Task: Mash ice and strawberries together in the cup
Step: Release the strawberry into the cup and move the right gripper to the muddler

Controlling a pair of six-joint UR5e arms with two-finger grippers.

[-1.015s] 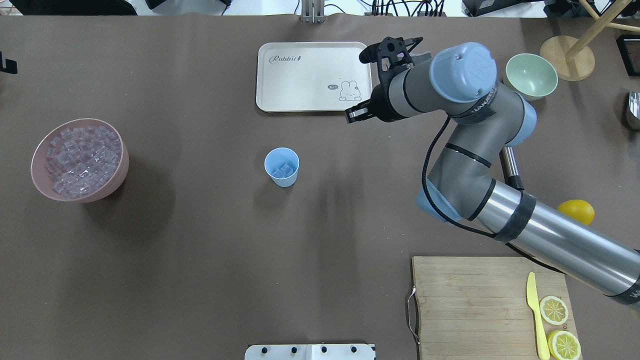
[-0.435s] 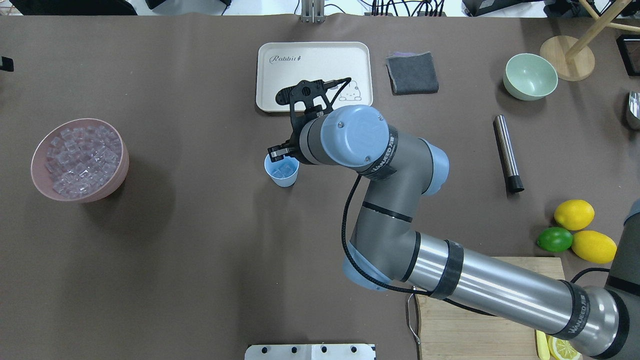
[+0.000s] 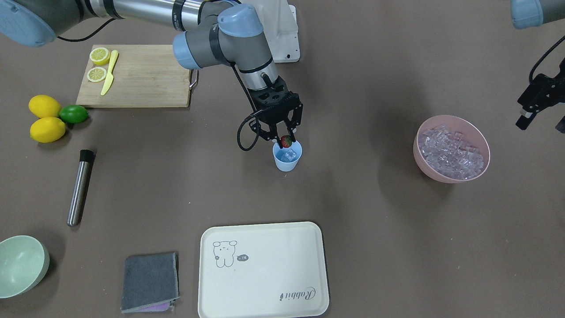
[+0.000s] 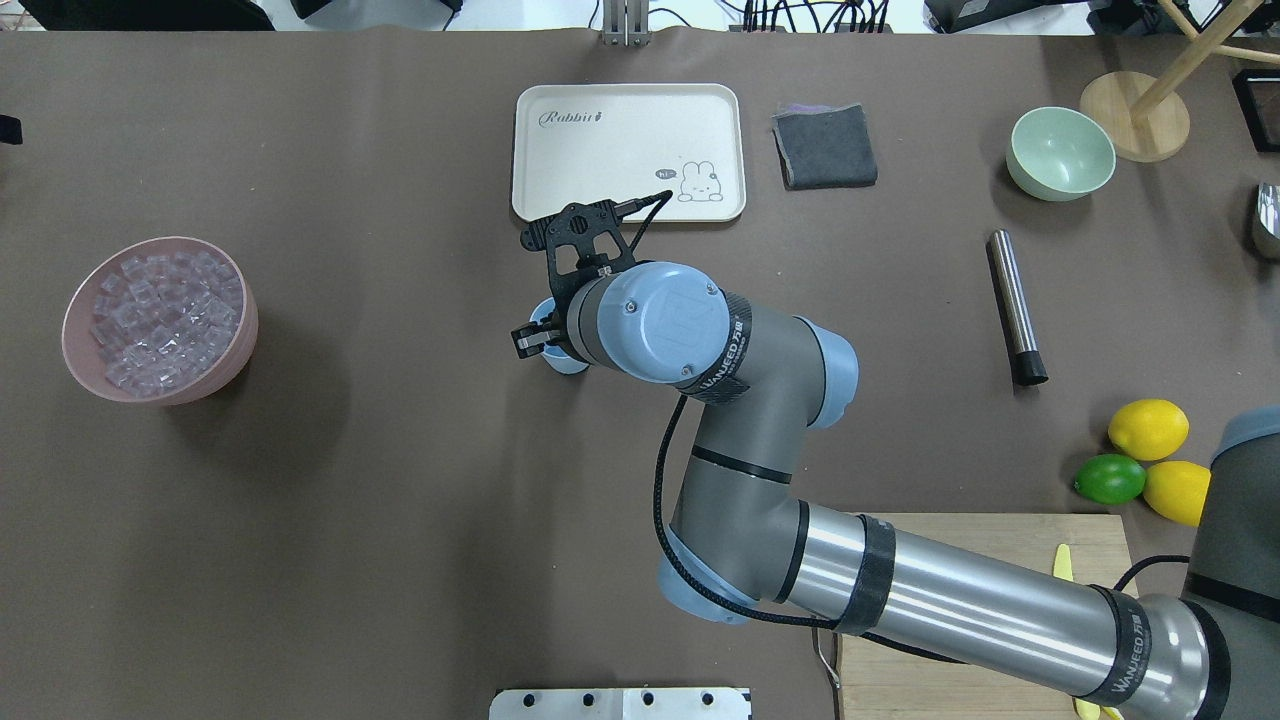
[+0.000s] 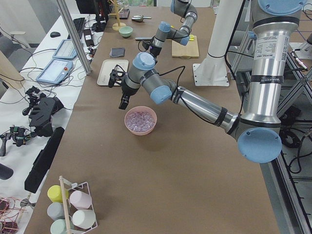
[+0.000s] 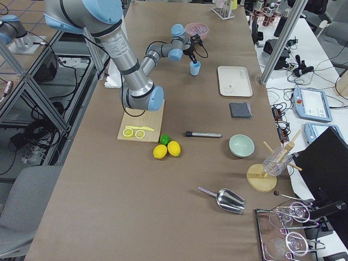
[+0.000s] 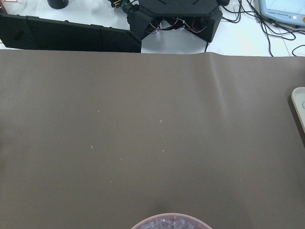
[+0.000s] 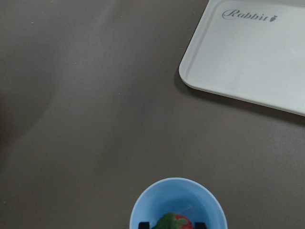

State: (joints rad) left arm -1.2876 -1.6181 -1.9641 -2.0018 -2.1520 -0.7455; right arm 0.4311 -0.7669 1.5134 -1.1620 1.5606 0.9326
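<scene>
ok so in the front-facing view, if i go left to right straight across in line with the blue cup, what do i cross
metal cylinder → cup → pink bowl

The desk [image 3: 362, 70] is covered by a matt brown, paper-like sheet. The small light-blue plastic cup [image 3: 287, 164] is smooth with a soft sheen, and the clear glassy ice cubes [image 3: 290, 154] in it glint white. The small red strawberry [image 3: 287, 141] looks faintly glossy in the matt black right pincer [image 3: 286, 142]. At the cup's nine o'clock in the front-facing view lies a brushed steel cylinder [image 3: 78, 190] with a matt black end. At ten o'clock the pale wooden cutting board [image 3: 141, 75] shows its grain. The cream rectangular tray [image 3: 265, 274] is smooth and matt, and the grey folded cloth [image 3: 150, 280] looks nappy.
</scene>
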